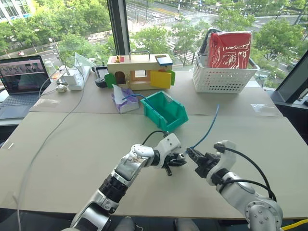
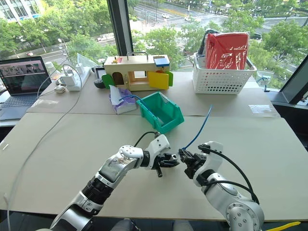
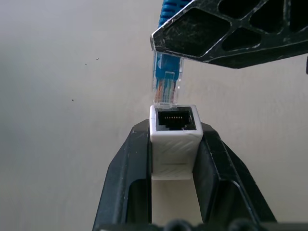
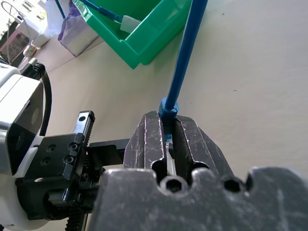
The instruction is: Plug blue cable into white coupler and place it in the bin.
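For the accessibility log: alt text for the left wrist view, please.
The left gripper clamps the white coupler, socket facing out. The blue cable's clear plug hangs just beyond it, not inserted, under a right gripper finger.

Head pair looks down over the table (image 1: 72, 144); wrist views sit close, sharing the blue cable (image 4: 185, 57)

Daylight floods in from the windows (image 1: 159, 24) behind the desk (image 1: 72, 154).
We see soft, faint shadows, bright glare on the glass, straight edges bowing near the corners, and close-up wrist views crisp.
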Motion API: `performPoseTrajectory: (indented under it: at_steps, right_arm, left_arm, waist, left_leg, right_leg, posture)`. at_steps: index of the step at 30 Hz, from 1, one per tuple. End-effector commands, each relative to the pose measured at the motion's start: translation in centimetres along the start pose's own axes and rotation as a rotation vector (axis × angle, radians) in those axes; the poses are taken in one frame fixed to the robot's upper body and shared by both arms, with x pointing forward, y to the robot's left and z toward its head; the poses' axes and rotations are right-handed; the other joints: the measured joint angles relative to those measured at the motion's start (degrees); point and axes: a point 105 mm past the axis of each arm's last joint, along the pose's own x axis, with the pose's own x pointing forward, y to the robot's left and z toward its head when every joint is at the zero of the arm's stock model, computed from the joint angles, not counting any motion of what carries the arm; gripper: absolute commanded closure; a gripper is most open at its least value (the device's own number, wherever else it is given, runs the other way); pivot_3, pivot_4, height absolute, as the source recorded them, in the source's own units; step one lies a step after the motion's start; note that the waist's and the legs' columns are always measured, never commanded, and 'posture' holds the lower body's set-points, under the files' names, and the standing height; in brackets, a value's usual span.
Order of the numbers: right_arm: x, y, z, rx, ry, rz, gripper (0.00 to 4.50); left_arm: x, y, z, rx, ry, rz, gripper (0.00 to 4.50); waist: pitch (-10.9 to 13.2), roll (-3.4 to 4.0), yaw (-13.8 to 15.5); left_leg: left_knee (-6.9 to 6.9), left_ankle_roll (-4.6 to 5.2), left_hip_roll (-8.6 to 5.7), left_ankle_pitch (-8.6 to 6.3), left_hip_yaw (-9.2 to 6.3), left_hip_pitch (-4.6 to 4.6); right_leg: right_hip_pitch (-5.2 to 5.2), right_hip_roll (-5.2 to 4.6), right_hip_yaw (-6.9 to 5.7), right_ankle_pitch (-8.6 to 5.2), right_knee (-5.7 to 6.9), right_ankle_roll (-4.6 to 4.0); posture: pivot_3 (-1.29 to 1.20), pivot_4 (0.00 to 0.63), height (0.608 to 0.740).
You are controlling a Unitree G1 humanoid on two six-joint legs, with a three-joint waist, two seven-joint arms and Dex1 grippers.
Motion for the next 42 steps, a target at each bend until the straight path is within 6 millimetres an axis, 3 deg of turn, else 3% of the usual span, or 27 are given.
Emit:
performPoseTrajectory:
  at_steps: [1, 13, 20, 33, 42]
  right_arm:
    - [-0.5, 0.5, -0.1, 0.047, -0.004, 0.018, 4.5]
    - [-0.5, 0.2, -0.8, 0.021, 0.051, -0.002, 4.5]
    - [-0.2, 0.3, -1.4, -0.116, 0.107, 0.001, 4.5]
    - [-0.9, -1.7, -4.0, -0.068, 0.176, -0.061, 4.5]
    - [-0.9, -1.6, -4.0, -0.117, 0.202, -0.074, 4.5]
  left_arm:
    - [0.0, 0.0, -0.8, -0.025, 0.02, 0.021, 3.83]
    - [0.1, 0.0, -0.6, -0.046, 0.015, 0.034, 3.83]
    - [-0.2, -0.1, -0.4, -0.048, 0.019, 0.041, 3.83]
    - [-1.3, -0.4, 0.4, -0.113, 0.01, 0.049, 3.83]
    - [-1.5, -0.2, 0.3, -0.097, 0.022, 0.063, 3.83]
  waist:
    - [0.0, 0.0, 0.03]
    - [0.0, 0.0, 0.05]
    - [0.0, 0.0, -0.02]
    - [0.0, -0.01, -0.1]
    - [-0.01, -0.02, -0.12]
  left_leg:
    - [0.0, 0.0, 0.0, 0.0, 0.0, -0.01]
    - [-0.01, 0.0, 0.0, -0.01, 0.0, -0.02]
    - [-0.02, 0.0, 0.0, -0.01, 0.0, -0.01]
    - [-0.07, 0.1, 0.0, -0.07, 0.0, -0.01]
    - [-0.08, 0.11, 0.0, -0.08, 0.0, 0.0]
  right_leg:
    - [0.0, 0.0, 0.0, 0.0, -0.01, 0.0]
    - [0.01, 0.0, 0.0, 0.0, -0.07, 0.0]
    - [0.01, 0.0, -0.01, -0.01, -0.08, 0.0]
    - [0.0, 0.0, -0.01, -0.06, -0.14, 0.0]
    - [0.0, 0.0, 0.0, -0.07, -0.15, -0.01]
  posture:
    - [0.0, 0.15, 0.74]
    - [0.0, 0.15, 0.74]
    - [0.0, 0.15, 0.74]
    - [0.0, 0.15, 0.74]
    - [0.0, 0.15, 0.74]
